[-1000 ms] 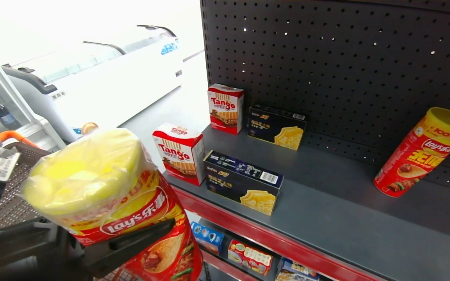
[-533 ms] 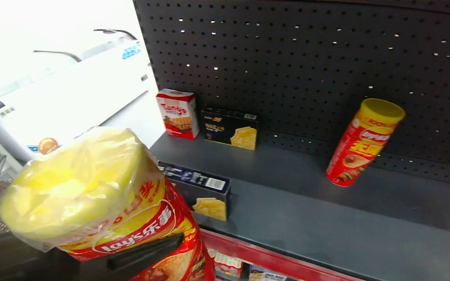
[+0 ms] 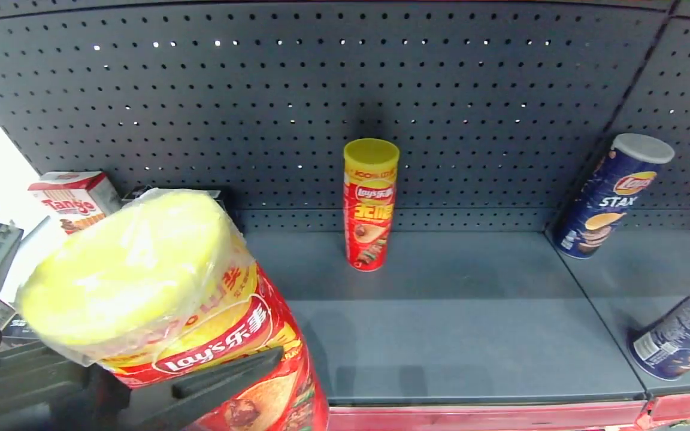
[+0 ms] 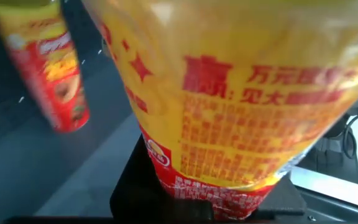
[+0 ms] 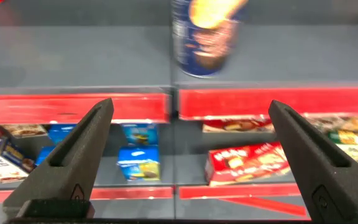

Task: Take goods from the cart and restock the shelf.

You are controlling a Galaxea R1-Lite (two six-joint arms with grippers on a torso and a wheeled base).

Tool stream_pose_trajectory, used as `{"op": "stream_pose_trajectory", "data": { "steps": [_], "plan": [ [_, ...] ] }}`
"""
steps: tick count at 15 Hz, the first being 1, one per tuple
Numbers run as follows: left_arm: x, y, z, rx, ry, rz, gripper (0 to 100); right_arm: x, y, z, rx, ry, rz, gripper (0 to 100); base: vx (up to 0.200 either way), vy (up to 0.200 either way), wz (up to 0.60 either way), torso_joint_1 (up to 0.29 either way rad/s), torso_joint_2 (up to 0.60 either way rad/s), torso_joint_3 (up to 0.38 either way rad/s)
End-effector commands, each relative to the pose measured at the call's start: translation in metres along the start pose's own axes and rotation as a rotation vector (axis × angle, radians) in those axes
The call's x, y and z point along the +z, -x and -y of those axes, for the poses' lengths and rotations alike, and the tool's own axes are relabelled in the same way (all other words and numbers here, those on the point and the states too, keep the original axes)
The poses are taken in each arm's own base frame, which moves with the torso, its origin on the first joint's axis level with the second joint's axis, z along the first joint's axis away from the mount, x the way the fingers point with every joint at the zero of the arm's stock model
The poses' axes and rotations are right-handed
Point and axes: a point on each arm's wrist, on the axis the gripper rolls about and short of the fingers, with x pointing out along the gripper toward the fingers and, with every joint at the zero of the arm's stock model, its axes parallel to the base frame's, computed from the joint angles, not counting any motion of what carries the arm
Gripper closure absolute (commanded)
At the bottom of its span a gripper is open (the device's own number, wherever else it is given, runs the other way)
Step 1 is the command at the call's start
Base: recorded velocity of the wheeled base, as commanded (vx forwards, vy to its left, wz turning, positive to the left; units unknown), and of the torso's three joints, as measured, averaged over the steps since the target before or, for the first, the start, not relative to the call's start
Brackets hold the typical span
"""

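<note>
so left gripper (image 3: 201, 383) has its jaws pinching the chip can (image 3: 159, 287), near-upright, lower left; free shelf (image 3: 441, 335) lies to its right. right gripper (image 5: 191, 124) jaws spread.

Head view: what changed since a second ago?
The camera swung right along the shelf; nothing on it moved. The wafer box now sits at the left edge, and blue cans came into view on the right. The left claw still grips the wrapped chips can; the red can stays put.
</note>
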Motion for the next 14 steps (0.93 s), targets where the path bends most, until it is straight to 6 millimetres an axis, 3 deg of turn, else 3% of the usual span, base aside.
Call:
{"op": "stream_pose_trajectory", "data": {
  "steps": [1,14],
  "plan": [
    [0.000,0.000,0.000,0.002,0.000,-0.001,100,0.000,0.000,0.000,0.000,0.000,0.000,0,0.000,0.000,0.00,0.000,0.00,0.000],
    [-0.009,0.021,-0.032,0.239,0.044,-0.025,100,0.000,-0.001,0.000,0.000,0.002,-0.012,0,0.000,0.000,0.00,0.000,0.00,0.000]
  ]
}}
